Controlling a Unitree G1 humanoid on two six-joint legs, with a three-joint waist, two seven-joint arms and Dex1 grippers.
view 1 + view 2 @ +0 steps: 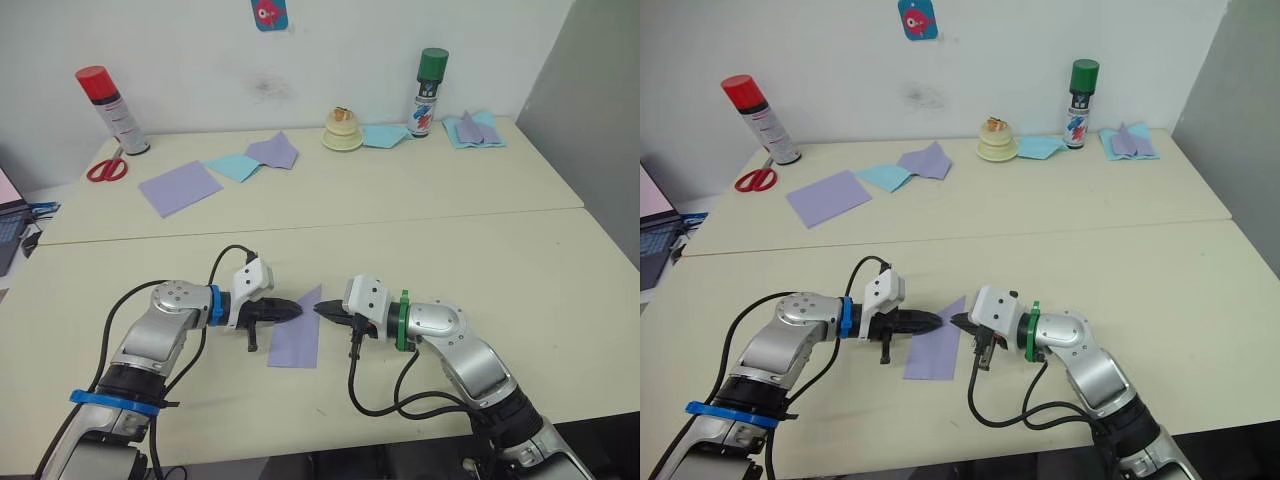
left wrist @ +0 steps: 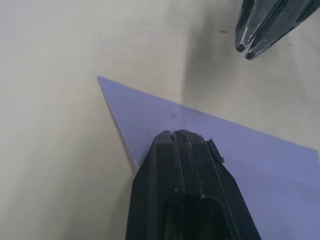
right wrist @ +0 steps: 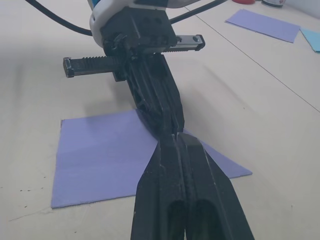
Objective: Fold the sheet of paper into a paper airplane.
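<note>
The sheet of paper [image 1: 295, 338] is lavender and lies flat near the table's front edge, narrow, with one end folded to a point [image 2: 100, 78] towards the far side. My left gripper [image 1: 297, 311] is shut, and its tip [image 2: 177, 134] sits over the pointed end's left edge. I cannot tell whether it touches the sheet. My right gripper [image 1: 320, 309] is also shut and faces it from the right, just off the sheet's right edge. The two tips nearly meet [image 3: 172, 134]. Nothing is held between either pair of fingers.
Along the back of the table [image 1: 420, 240] stand a red-capped spray can [image 1: 110, 108], red scissors [image 1: 107, 168], a smooth lavender square [image 1: 180, 187], light-blue and lavender pieces [image 1: 255, 158], a cream round object [image 1: 342, 130], a green-capped can [image 1: 430, 92] and more folded papers [image 1: 472, 130].
</note>
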